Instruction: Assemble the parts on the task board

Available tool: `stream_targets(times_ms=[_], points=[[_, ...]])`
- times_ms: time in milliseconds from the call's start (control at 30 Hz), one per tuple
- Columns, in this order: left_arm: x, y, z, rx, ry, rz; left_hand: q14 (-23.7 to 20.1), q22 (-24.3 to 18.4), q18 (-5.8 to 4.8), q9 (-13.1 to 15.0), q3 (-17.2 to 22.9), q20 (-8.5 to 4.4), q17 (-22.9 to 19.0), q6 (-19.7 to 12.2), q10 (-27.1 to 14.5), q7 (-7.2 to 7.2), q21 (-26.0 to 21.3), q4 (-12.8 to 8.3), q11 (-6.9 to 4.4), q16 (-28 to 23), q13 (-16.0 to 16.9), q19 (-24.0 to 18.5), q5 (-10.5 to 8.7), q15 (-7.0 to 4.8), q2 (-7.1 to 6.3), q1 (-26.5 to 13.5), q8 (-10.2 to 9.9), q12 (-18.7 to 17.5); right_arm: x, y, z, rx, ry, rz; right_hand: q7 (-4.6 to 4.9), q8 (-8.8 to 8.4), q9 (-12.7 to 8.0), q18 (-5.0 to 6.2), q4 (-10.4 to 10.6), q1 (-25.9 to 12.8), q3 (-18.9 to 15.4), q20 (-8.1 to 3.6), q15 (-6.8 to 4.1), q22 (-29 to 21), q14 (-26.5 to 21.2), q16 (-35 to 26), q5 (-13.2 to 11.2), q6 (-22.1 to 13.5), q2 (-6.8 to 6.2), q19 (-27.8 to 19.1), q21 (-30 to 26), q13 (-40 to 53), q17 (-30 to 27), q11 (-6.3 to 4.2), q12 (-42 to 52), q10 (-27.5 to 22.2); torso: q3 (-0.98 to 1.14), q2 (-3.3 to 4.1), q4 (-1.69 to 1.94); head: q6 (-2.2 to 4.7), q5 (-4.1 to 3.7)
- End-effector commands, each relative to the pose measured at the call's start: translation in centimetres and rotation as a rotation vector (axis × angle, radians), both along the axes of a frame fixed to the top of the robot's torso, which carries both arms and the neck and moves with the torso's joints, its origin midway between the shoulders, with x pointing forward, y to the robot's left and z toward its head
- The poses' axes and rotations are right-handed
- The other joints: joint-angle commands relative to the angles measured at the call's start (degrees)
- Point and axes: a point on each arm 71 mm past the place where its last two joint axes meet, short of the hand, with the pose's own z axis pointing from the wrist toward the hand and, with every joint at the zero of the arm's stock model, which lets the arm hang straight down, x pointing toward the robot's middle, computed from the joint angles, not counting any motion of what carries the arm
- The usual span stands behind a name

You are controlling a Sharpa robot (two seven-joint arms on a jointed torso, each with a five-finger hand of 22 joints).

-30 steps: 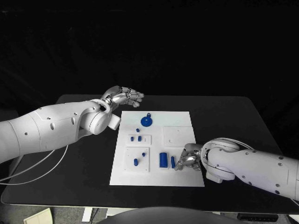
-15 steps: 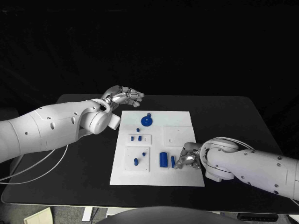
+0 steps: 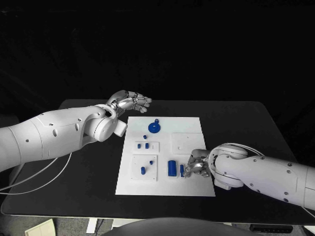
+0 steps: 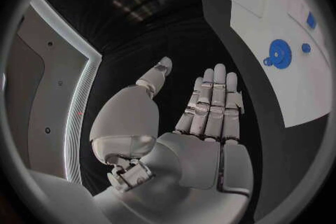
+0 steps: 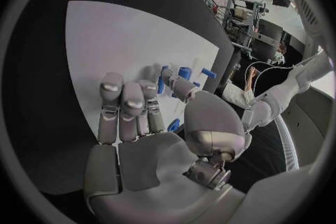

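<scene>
Dim room, black backdrop, bright white task board (image 3: 189, 125) (mild glare), wrist views fisheye-bent, dark-rimmed

The surface (image 3: 236, 128) is black and matte, with rounded corners; its far edge meets a black backdrop (image 3: 200, 49) that closes off everything behind it. Two thin white cables (image 3: 54, 172) sag in loose curves over the left part of the surface and run off past its left edge. Below the near edge, toward the left, a white leg (image 3: 92, 225) stands under the surface. Just left of that leg a pale box (image 3: 40, 227) lies on the floor, cut off by the picture's edge; what it is cannot be told.
</scene>
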Motion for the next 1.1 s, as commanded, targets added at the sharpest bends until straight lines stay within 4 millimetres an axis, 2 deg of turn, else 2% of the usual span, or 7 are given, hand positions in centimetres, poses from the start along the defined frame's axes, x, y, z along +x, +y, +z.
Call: stream_targets(times_ms=[33,233,500,567,800,933,1100], points=[[0.0,-0.3,0.1,-0.008,-0.004,-0.014,0.35,0.06,0.68,-0.06,0.1,0.01,0.11,-0.3,0.11,1.49,-0.18,0.26,0.12,-0.27,0.09,0.5,0.1,0.1,0.12,-0.22,0.18,-0.3,-0.2,-0.2,-0.3,-0.022,0.007,0.012,0.03,-0.3,-0.2,1.73,-0.97,0.44,0.21,0.03,-0.18,0.08,0.1,-0.1,0.2,0.37,0.41,-0.23,0.29,0.03,0.09,-0.32,-0.19,0.25,0.02,-0.01,-0.01,0.0,-0.07],[0.0,-0.2,0.1,-0.007,-0.005,-0.013,0.35,0.08,0.67,-0.06,0.1,0.01,0.12,-0.3,0.11,1.49,-0.2,0.26,0.12,-0.28,0.09,0.5,0.1,0.1,0.11,-0.21,0.18,-0.31,0.0,-0.6,-0.1,0.014,-0.016,-0.011,0.09,-0.34,-0.29,1.73,-1.19,-0.21,-0.05,0.21,-0.11,0.07,0.1,-0.16,0.3,0.38,-0.28,-0.24,0.29,-0.01,0.04,-0.26,-0.23,0.25,0.03,-0.03,-0.02,0.14,-0.03],[0.2,0.0,0.1,-0.009,-0.007,-0.005,0.35,0.09,0.67,-0.07,0.08,0.02,0.14,-0.3,0.11,1.49,-0.22,0.27,0.13,-0.3,0.09,0.5,0.1,0.1,0.1,-0.24,0.19,-0.31,0.8,-2.1,1.0,0.155,-0.036,-0.066,0.69,-1.67,-0.88,1.73,1.55,-3.01,-1.52,0.24,0.15,-0.47,-0.03,-0.94,0.0,-2.13,-7.64,-0.37,-0.42,-0.15,-0.45,0.27,-0.61,-0.36,0.05,-0.09,-0.13,1.01,-0.01],[0.3,0.2,0.1,-0.016,-0.004,0.002,0.35,0.1,0.66,-0.06,0.06,0.02,0.15,-0.29,0.13,1.49,-0.23,0.29,0.12,-0.31,0.1,0.51,0.1,0.11,0.11,-0.27,0.2,-0.31,1.2,-2.4,1.7,0.192,-0.049,-0.068,1.08,-1.99,-0.93,1.73,2.37,-3.29,-1.96,0.22,0.5,-0.61,-0.17,-1.21,0.16,-2.94,-8.48,-0.61,-0.7,-0.13,-0.59,0.59,-0.69,-0.69,0.05,-0.11,-0.14,1.4,-0.07],[1.0,0.8,-0.1,-0.039,-0.002,0.025,-0.02,0.34,0.62,0.21,0.01,0.11,0.27,1.16,0.97,0.92,-0.51,0.25,-0.24,-0.79,0.31,0.41,0.11,0.25,0.73,-0.26,1.1,0.08,4.3,-3.8,4.6,0.414,-0.121,-0.115,1.44,-2.25,-0.69,1.73,2.03,-3.1,-4.86,0.05,0.81,-0.69,-0.63,-1.61,2.34,-4.28,-7.79,-1.48,-1.19,0.07,-0.63,0.98,-0.55,-1.48,0.01,-0.36,-0.25,3.93,-0.36],[1.7,1.1,-0.1,-0.065,-0.005,0.052,-0.36,0.64,0.67,0.31,-0.04,0.24,0.25,2.17,2.0,0.39,-0.65,0.01,-0.79,-1.41,0.55,0.39,0.13,0.4,1.45,-0.12,1.62,0.55,7.0,-4.9,6.2,0.579,-0.174,-0.172,1.71,-2.31,-0.46,1.68,-0.39,-1.35,-6.52,0.32,1.24,-1.06,-2.38,-3.41,4.0,-4.99,-4.4,-3.59,-2.65,-0.23,-1.4,1.29,-1.34,-2.95,-0.18,-0.72,-0.48,6.58,-0.71],[2.4,1.8,0.0,-0.091,-0.018,0.079,-1.3,0.96,0.62,0.28,-0.14,0.4,-0.01,2.89,2.38,-0.31,-0.96,-0.61,-1.47,-2.67,0.59,0.04,0.12,0.51,2.09,0.18,1.93,0.59,10.4,-6.6,7.9,0.736,-0.255,-0.307,2.45,-2.6,-0.18,1.69,-2.75,0.96,-6.71,1.45,1.84,-2.42,-6.03,-7.63,5.2,-6.31,-2.51,-7.68,-6.36,-2.56,-3.67,2.02,-4.93,-6.3,-0.33,-1.63,-0.78,9.28,-0.82]])
